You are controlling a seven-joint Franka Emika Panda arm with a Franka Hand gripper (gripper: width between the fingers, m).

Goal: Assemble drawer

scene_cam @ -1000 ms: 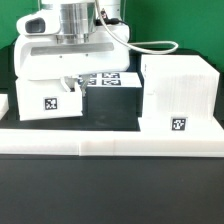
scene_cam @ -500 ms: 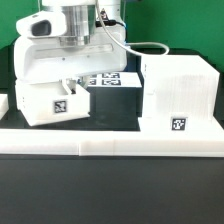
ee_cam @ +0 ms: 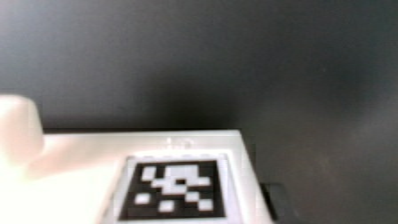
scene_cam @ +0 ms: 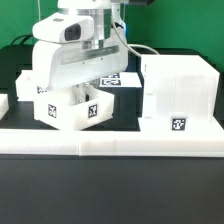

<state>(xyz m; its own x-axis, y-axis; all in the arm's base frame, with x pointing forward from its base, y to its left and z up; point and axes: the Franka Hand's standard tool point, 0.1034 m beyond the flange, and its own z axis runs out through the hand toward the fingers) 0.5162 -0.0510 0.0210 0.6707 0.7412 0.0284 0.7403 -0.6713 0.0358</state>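
Observation:
My gripper [scene_cam: 88, 94] is shut on a small white open box [scene_cam: 62, 112], the drawer's inner part, which has black-and-white tags on its sides. I hold it level, turned cornerwise, just above the black table, at the exterior view's left of centre. The large white drawer housing [scene_cam: 180, 92] stands upright at the exterior view's right, a narrow gap away from the held box. The wrist view shows the box's white surface with a tag [ee_cam: 178, 188] close under the camera. A white finger [ee_cam: 270, 196] shows at its edge. The fingertips are hidden behind the box wall in the exterior view.
The marker board [scene_cam: 118, 78] lies flat behind the held box. A long white ledge [scene_cam: 110, 147] runs along the table's front. A small white part [scene_cam: 3, 103] sits at the exterior view's far left edge. Cables hang behind the arm.
The arm and the held box have swung toward the exterior view's right. The box has turned from square-on to cornerwise, one corner now facing the exterior camera.

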